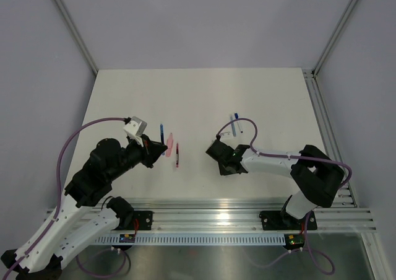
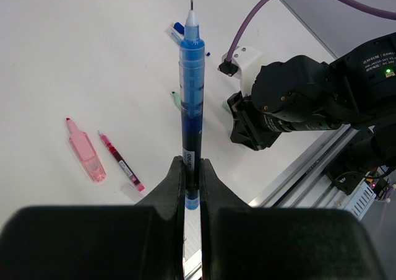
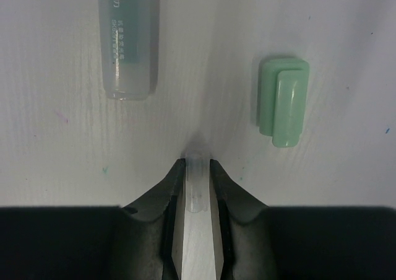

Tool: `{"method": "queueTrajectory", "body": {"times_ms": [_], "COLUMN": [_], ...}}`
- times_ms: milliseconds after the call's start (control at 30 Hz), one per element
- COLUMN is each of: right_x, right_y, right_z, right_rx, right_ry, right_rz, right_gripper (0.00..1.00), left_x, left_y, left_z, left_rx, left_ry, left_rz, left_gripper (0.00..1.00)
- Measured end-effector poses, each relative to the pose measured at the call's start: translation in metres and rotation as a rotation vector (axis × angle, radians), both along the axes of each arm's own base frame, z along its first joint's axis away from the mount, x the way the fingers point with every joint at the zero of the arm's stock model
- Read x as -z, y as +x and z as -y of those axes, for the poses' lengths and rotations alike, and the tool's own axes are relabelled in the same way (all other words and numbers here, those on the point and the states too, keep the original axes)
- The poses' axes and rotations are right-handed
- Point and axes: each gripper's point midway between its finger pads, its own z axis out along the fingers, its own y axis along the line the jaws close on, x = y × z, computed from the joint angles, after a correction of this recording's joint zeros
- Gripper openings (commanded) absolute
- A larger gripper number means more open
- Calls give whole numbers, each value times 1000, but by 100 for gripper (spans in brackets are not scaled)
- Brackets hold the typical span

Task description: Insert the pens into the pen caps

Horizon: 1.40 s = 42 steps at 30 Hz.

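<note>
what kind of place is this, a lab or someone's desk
Probably a robotics lab test cell: a white table boxed in by grey panels on aluminium posts, with a left arm and right arm bolted to a slotted rail at its near edge.

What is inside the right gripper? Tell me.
A clear cap lies on the table between the open fingers of the right gripper. Both its ends show in the gap between the fingers, so its length can be seen.
</note>
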Motion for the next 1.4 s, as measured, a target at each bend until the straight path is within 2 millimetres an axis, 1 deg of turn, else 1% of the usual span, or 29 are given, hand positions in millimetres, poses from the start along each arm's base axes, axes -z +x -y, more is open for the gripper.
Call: {"method": "queueTrajectory", "body": {"times_ms": [133, 300, 467, 600, 767, 900, 1100, 1400], "right_x": [0, 0, -5, -15, -24, -23, -9, -8], "right_y": [0, 0, -3, -3, -3, -3, -4, -4], "right_z": [0, 1, 6, 6, 4, 4, 5, 5], "right_rx": [0, 5, 6, 5, 4, 4, 3, 4], "right_ry": [0, -6, -12, 7, 31, 29, -5, -8], "right_rz": [1, -2, -6, 8, 24, 21, -5, -5], "right_gripper": [25, 37, 39, 39, 34, 34, 31, 26], "left_x": [0, 0, 0, 0, 0, 0, 0, 0], "left_y": [0, 0, 0, 0, -1, -1, -1, -1], "left_z": [0, 0, 0, 0, 0, 0, 0, 0], "left_rx": [0, 3, 3, 4, 4, 4, 4, 4], "left_ry": [0, 0, 0, -1, -2, -2, -3, -2], "left_rz": [0, -1, -1, -1, 0, 0, 0, 0], "left_gripper": [0, 0, 0, 0, 0, 0, 0, 0]}}
